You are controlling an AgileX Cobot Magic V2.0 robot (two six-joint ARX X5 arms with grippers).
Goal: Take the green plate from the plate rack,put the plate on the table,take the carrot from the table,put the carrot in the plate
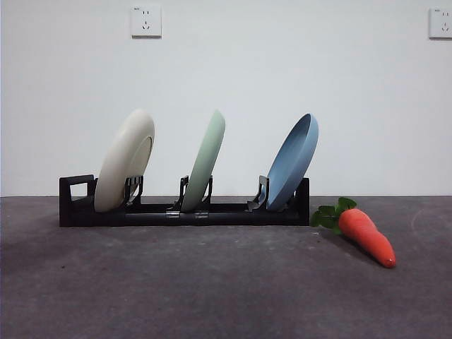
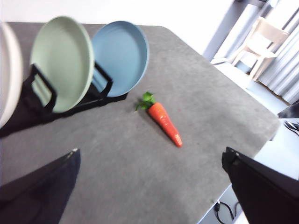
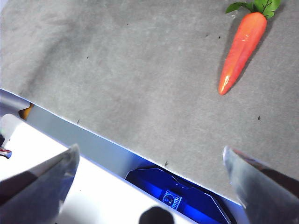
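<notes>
In the left wrist view the cream-white round plate [image 2: 8, 70] is cut off by the frame edge and the long, low black plastic plate rack [image 1: 183, 210] is partly hidden behind its plates, while neither arm shows in the front view. The round, shallow, pale sage-green matte plate [image 1: 205, 162] leans tilted in the rack's middle slot between the cream-white plate and the blue round plate [image 1: 294, 162], and the orange-red tapered toy carrot [image 1: 366, 236] with green leaves lies on the flat dark grey mottled table [image 1: 212, 289] just beside the rack's blue-plate end. The left gripper [image 2: 149, 186] hangs with jaws spread wide and empty above the table near the rack, and the right gripper [image 3: 149, 182] is likewise spread and empty over the table's edge, well apart from the rack.
</notes>
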